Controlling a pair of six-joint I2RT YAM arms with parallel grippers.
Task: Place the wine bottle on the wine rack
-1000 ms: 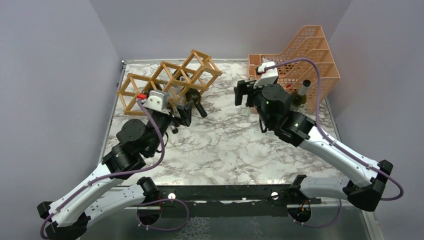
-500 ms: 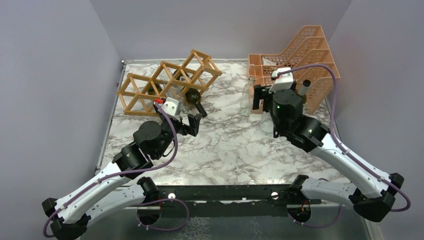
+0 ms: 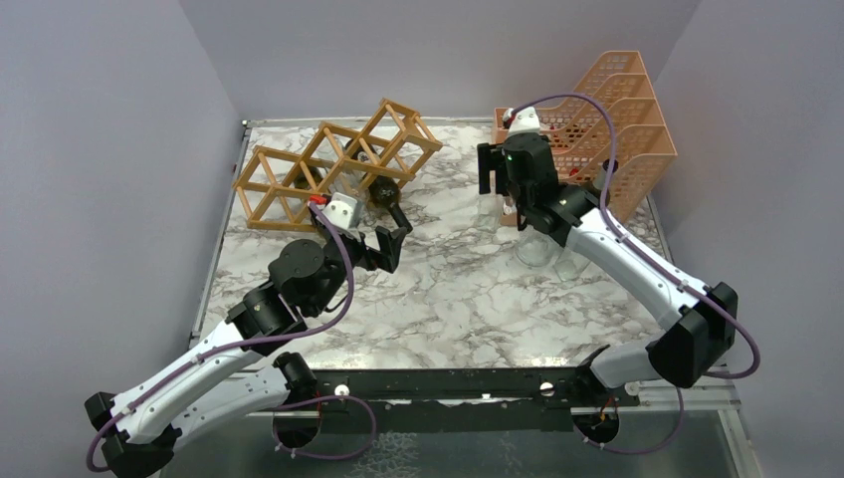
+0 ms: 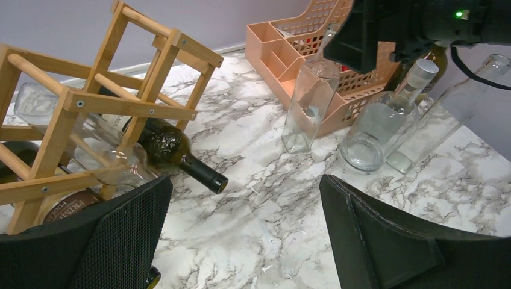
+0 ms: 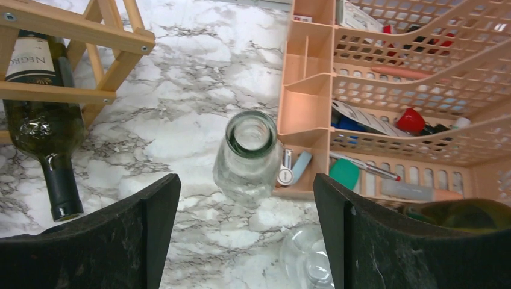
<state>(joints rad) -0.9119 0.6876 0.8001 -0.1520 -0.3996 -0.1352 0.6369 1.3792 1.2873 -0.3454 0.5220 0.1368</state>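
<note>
Nearest the arm bases, the left gripper (image 3: 386, 242) is held high over the grey-veined white marble table (image 3: 448, 299) with its jaws spread to their widest and nothing between them. It is judged to be parked there so that it stays clear of the work. Just beyond it, a dark green glass wine bottle (image 4: 172, 147) is seen lying on its side in a lower cell of the light-brown wooden lattice wine rack (image 4: 129, 108). Its neck is pointed out over the marble, as the slanted cells dictate. A clear bottle is also lodged in the rack beside it. Farther back and to the right, the right gripper (image 5: 247, 238) is poised above a tall clear glass bottle (image 5: 248, 159). Its jaws are parted wide on either side of the open mouth, and nothing is gripped. This upright bottle, set on the marble just beside the peach-orange plastic mesh organiser (image 5: 304, 99), is judged to be the next one meant for the rack. The spread jaws are presumably kept wide so that the neck can be straddled from above.
</note>
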